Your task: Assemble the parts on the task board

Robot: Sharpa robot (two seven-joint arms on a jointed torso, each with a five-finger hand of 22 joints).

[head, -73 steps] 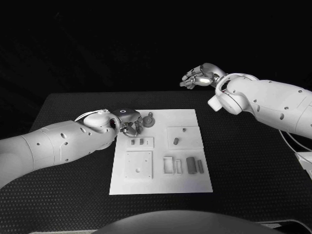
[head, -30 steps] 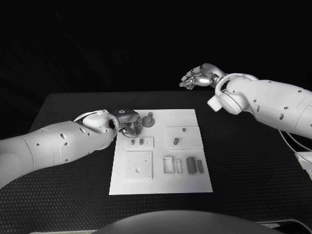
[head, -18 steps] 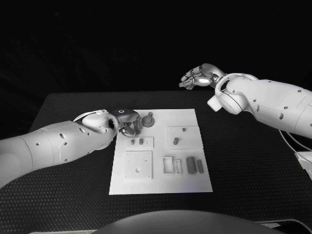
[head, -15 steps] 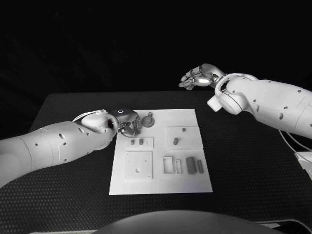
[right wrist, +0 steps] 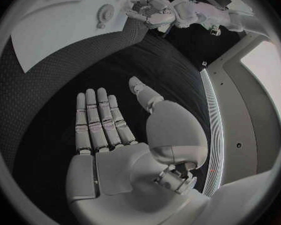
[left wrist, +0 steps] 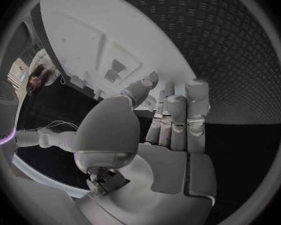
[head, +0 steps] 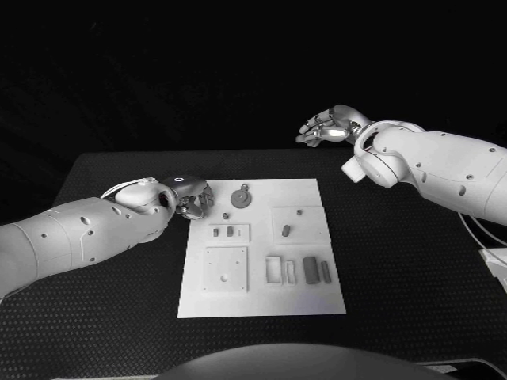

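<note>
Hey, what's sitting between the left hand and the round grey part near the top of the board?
In the head view, only bare white task board lies between the left hand and the round grey part; a small dark peg sits just below that stretch.

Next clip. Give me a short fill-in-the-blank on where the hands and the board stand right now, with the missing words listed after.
1. The task board is a ____ plate on the black table.
2. The right robot hand is raised beyond the table's far edge and holds ____.
3. The left robot hand is at the board's far ____ corner.
4. The round part lies on the board, ____ from the left robot hand.

Missing words: white; nothing; left; apart
</note>
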